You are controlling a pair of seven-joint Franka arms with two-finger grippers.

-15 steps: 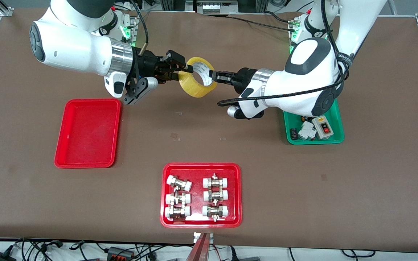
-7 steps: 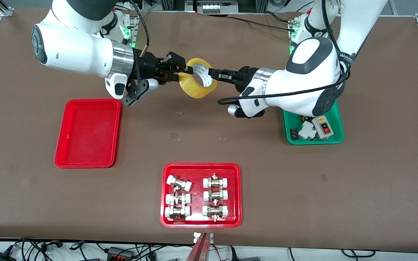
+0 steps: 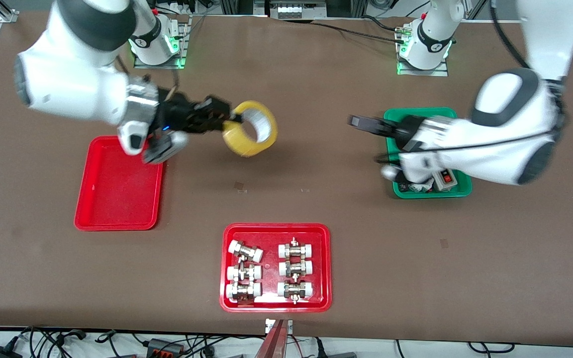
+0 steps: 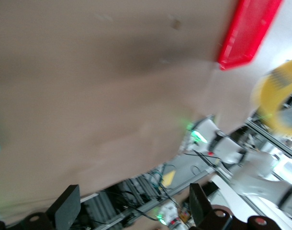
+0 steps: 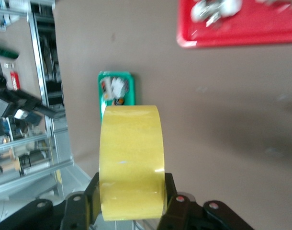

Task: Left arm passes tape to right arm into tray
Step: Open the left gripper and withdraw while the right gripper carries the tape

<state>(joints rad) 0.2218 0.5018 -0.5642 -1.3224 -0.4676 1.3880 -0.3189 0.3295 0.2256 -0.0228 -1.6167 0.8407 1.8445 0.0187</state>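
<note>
Slippage is the main risk: the right gripper [image 3: 229,119] pinches only the rim of the translucent yellow tape roll [image 3: 250,128], carried over bare table beside the plain red rectangular tray [image 3: 120,191]; a swing might shake it loose. The left gripper [image 3: 361,123], apparently spread and empty, draws back beside the green tray [image 3: 460,191].

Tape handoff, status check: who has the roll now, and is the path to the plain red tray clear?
Right tool shut on tape, in the air beside the tray. Left tool open, empty, by the green tray. Nothing seen between tape and tray.
</note>
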